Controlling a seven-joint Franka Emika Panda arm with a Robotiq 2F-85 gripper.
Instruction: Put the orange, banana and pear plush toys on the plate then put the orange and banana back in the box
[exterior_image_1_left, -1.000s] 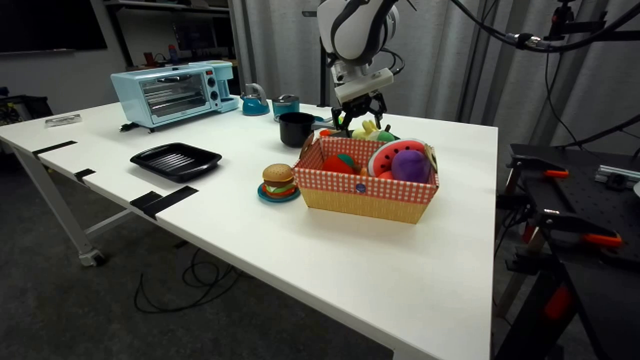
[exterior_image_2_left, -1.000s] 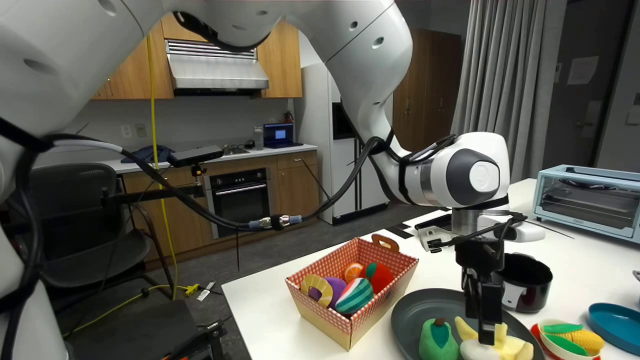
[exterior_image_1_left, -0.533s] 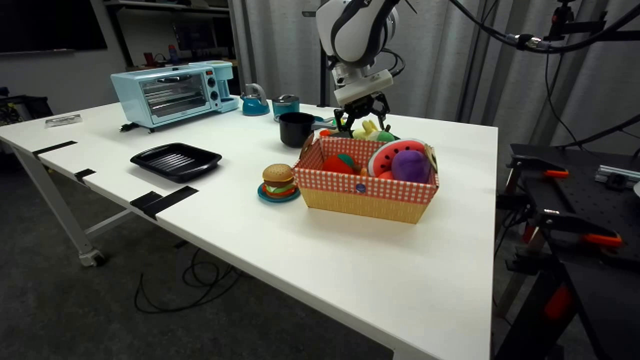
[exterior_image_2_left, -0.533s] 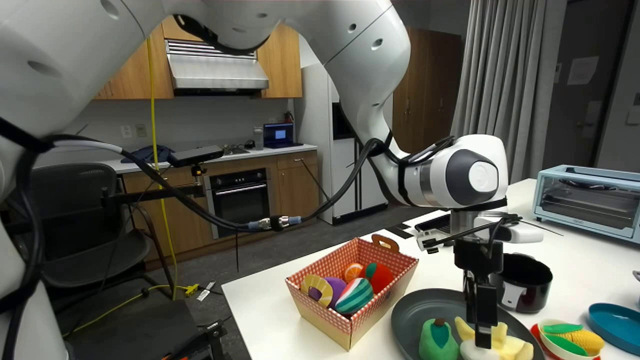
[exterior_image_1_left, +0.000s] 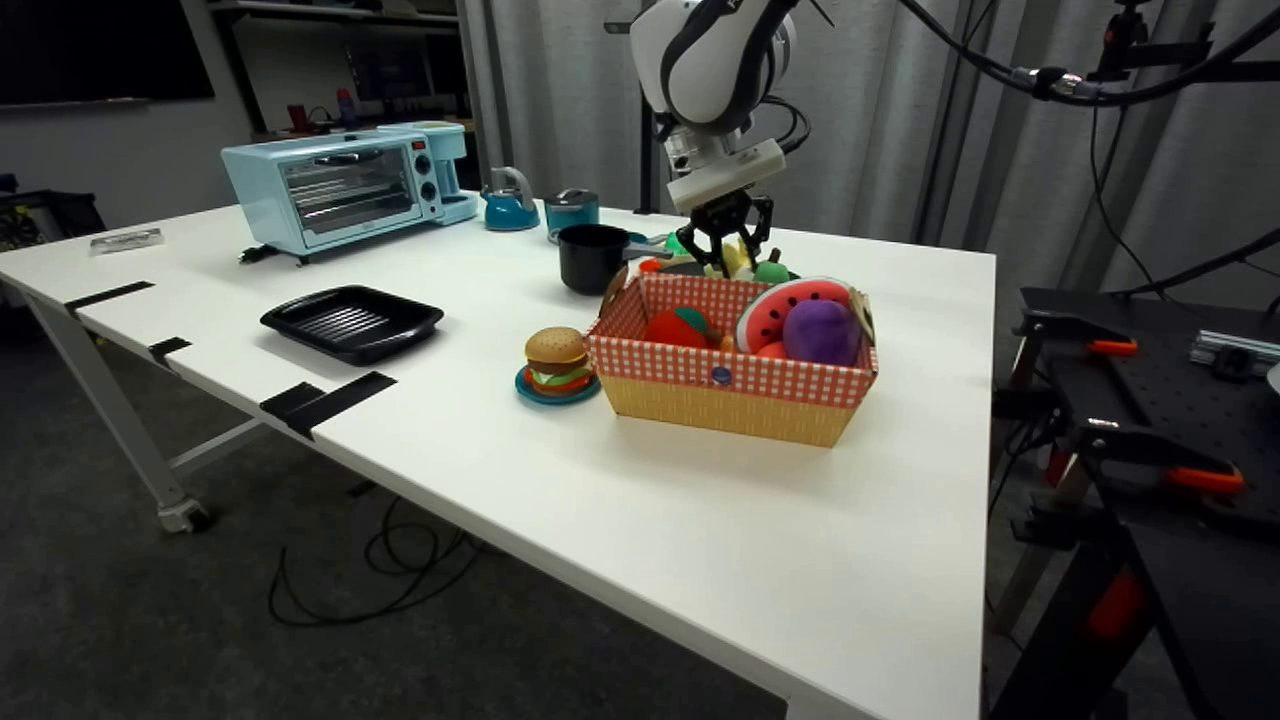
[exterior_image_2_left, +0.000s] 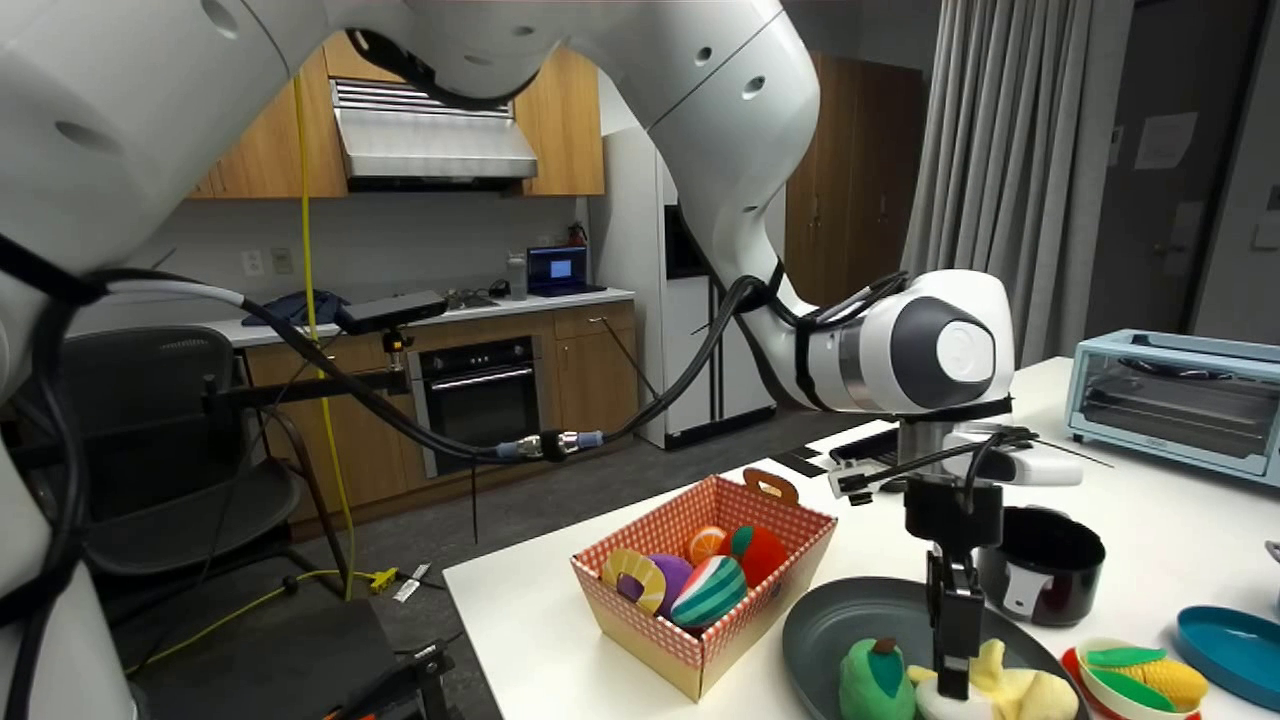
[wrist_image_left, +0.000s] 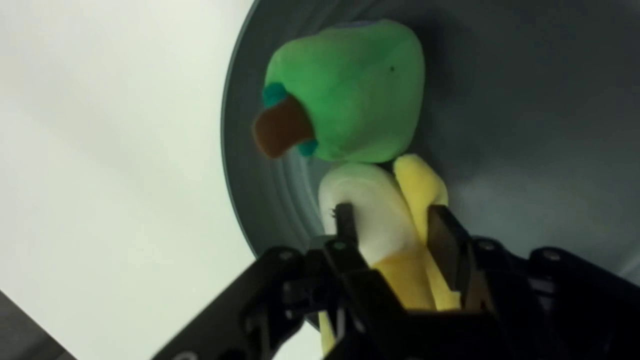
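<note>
A dark round plate (exterior_image_2_left: 845, 605) carries the green pear plush (wrist_image_left: 360, 95) with its brown stem and, right against it, the half-peeled banana plush (wrist_image_left: 372, 200). My gripper (wrist_image_left: 392, 217) reaches down over the banana, one finger pressed to its white flesh and the opposite one denting the yellow peel. In an exterior view the gripper (exterior_image_2_left: 955, 690) appears side-on, only one finger distinct. The red-checkered box (exterior_image_2_left: 640, 640) stands beside the plate and holds the orange (exterior_image_2_left: 706, 543), a slice-faced plush, among other fruit. Part of the banana is hidden below the gripper body.
A black pot (exterior_image_2_left: 1050, 570) stands close behind the gripper. Near the plate's rim lies a bowl with a corn plush (exterior_image_2_left: 1150, 680), then a teal plate (exterior_image_2_left: 1235, 640). A burger plush (exterior_image_1_left: 556, 360), a black square dish (exterior_image_1_left: 350, 322) and a toaster oven (exterior_image_1_left: 345, 190) occupy the table too.
Half a second ago the fingers straddled the banana widely; now they are closing onto it. Banana and pear have shifted slightly. The arm has otherwise barely moved.
</note>
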